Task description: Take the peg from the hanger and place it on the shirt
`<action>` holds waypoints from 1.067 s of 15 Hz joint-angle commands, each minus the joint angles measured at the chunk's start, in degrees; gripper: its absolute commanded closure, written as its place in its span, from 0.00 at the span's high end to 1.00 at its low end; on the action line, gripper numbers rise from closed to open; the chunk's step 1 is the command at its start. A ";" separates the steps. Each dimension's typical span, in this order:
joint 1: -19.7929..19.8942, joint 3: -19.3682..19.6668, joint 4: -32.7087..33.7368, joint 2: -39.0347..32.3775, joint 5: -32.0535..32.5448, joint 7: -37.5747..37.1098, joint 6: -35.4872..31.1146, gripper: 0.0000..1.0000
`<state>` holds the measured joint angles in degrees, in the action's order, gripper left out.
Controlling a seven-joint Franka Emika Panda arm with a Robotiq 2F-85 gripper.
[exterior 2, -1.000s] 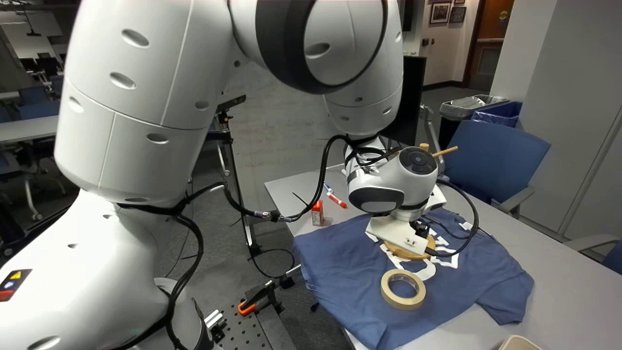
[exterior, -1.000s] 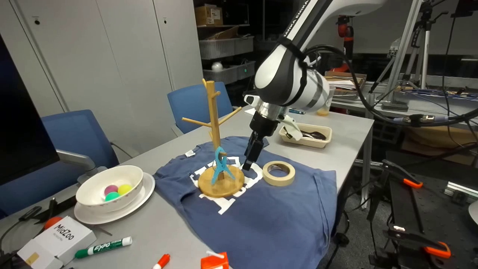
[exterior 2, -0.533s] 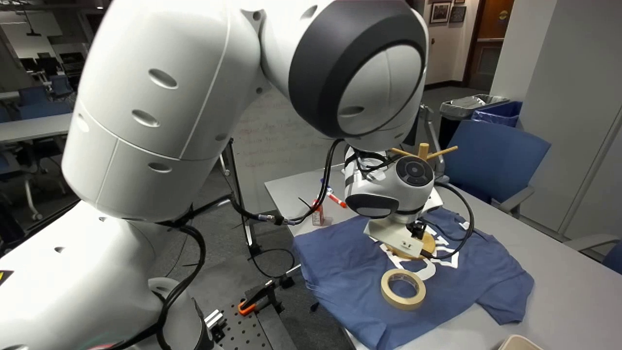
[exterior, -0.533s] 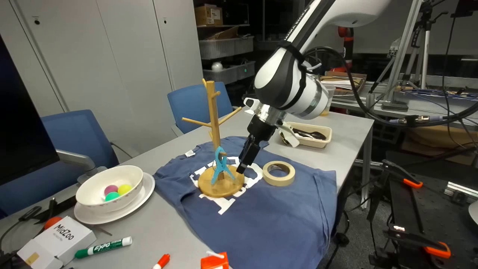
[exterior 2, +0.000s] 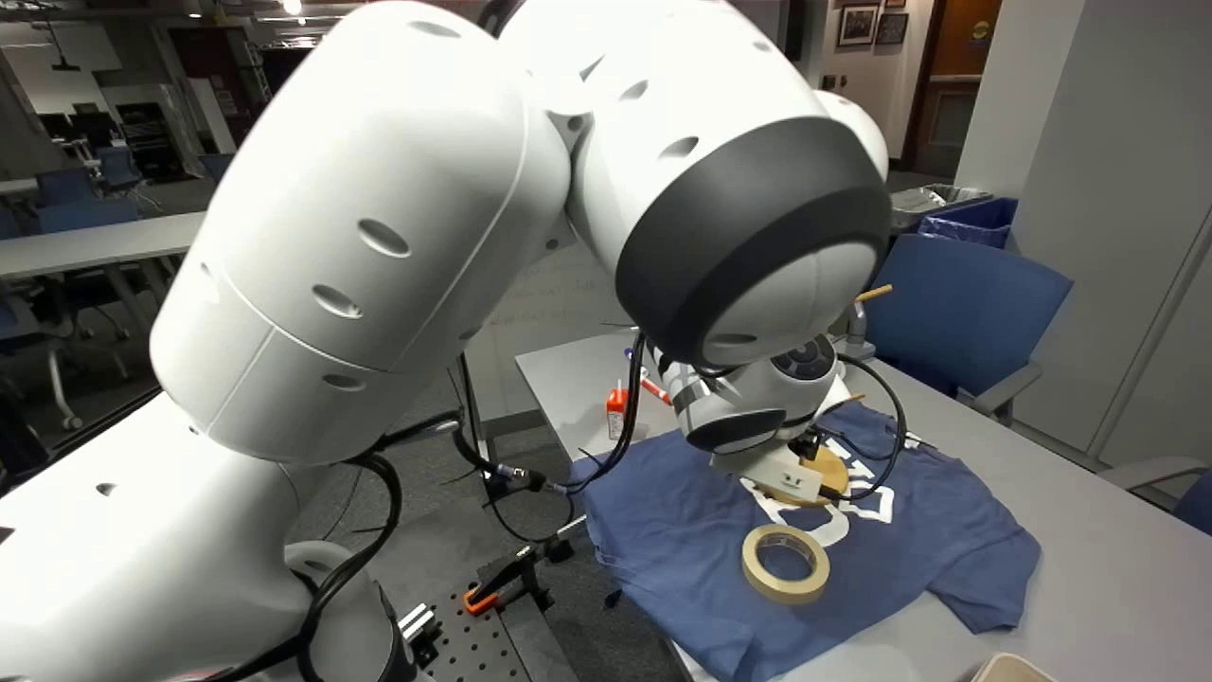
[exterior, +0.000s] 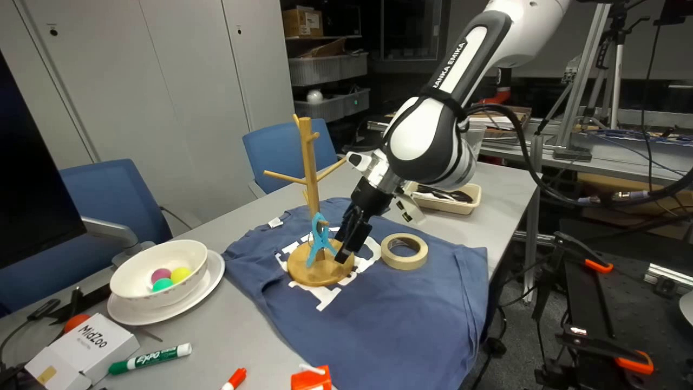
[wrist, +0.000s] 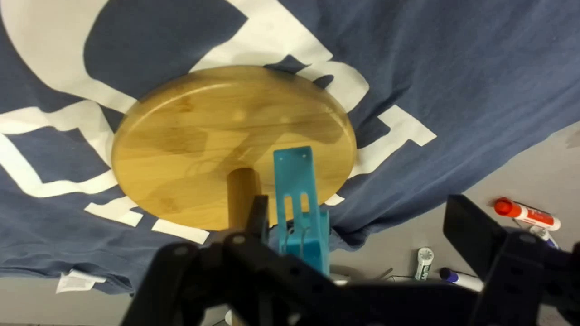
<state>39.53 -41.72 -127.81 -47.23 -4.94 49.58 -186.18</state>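
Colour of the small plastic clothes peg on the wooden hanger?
Light teal-blue; the peg shows best in the wrist view.

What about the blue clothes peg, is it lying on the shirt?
No, an exterior view shows the peg hanging on the wooden stand.

- The peg (wrist: 295,179) looks like smooth plastic.
- The stand (wrist: 222,127) is smooth, shiny wood.
- The shirt (exterior: 379,303) is dull cloth with wrinkles.
- The tape (exterior: 403,264) looks like dull paper.
- The robot arm (exterior 2: 445,189) looks like smooth, shiny plastic.
- The gripper (wrist: 358,215) has a dull finish.
- The box (exterior: 89,349) looks like smooth card.
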 commanded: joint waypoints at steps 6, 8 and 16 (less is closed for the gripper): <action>0.84 1.82 3.03 -4.01 19.40 -13.34 -4.17 0.99; 0.90 2.33 3.36 -4.04 22.22 -15.50 -4.81 0.98; 0.61 4.74 3.34 -3.43 30.02 -22.94 -7.71 0.36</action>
<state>39.98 -37.87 -125.01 -50.17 21.48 30.06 -191.90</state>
